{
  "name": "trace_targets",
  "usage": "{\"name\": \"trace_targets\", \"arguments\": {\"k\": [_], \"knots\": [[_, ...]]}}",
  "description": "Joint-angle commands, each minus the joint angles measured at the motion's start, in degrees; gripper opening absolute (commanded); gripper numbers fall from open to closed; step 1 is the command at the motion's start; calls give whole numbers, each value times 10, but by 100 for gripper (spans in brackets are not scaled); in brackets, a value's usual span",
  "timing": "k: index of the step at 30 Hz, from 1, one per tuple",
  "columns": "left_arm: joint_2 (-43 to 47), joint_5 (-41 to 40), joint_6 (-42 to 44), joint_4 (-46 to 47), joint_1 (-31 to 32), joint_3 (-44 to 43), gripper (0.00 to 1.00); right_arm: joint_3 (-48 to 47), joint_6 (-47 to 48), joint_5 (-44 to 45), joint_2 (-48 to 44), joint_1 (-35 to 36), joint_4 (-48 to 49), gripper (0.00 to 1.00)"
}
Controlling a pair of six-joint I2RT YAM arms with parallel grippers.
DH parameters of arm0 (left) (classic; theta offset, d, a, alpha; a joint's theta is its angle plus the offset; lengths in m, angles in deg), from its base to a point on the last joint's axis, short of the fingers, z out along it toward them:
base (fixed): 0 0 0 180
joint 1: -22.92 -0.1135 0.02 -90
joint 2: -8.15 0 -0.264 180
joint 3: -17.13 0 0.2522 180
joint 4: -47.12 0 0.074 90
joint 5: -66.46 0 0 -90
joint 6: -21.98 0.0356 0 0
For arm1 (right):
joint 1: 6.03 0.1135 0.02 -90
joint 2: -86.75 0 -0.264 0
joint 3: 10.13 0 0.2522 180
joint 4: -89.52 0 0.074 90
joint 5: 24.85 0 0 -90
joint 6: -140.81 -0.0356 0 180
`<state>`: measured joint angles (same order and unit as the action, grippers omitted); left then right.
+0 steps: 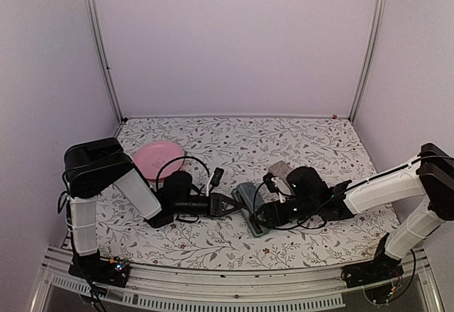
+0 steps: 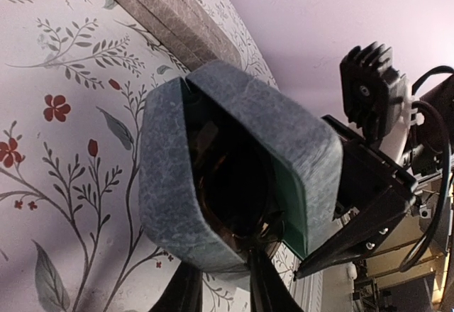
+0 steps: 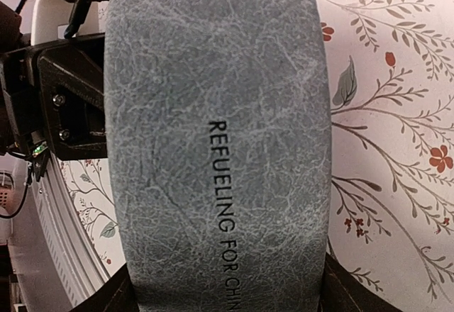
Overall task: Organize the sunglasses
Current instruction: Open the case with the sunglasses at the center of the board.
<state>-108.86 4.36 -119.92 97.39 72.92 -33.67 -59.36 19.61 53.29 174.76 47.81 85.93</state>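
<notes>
While agape, marbled case around sunglasses

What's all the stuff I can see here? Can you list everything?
blue-grey case: one, blue-grey, mid-table, lid ajar, between both grippers
sunglasses: one pair visible, dark, tucked inside the blue-grey case, mostly hidden
grey-brown case: one, grey-brown, lying behind the blue-grey case
plate: one, pink, left side of the table
table: one, white with leafy red-flower print
left gripper: one, black, at the case's open mouth
right gripper: one, black, clamped around the blue-grey case
</notes>
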Motion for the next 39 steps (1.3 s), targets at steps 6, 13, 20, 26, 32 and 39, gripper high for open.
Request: {"name": "trace_targets", "arguments": {"k": [6, 13, 20, 26, 32, 39], "knots": [[-17, -48, 46, -96, -13, 3, 2, 27, -42, -97, -22, -40, 91, 23], [-17, -54, 50, -102, -14, 19, 2, 58, -66, -163, -29, -74, 145, 22], [-16, -47, 47, -87, -14, 28, 2, 64, -78, -183, -12, -82, 167, 20], [-2, -43, 48, -89, -15, 27, 3, 53, -70, -153, 5, -82, 130, 20], [23, -39, 56, -95, -15, 27, 5, 31, -49, -114, 11, -82, 72, 20], [79, -26, 62, -62, -14, 31, 10, 19, -35, -100, 23, -82, 52, 20]]}}
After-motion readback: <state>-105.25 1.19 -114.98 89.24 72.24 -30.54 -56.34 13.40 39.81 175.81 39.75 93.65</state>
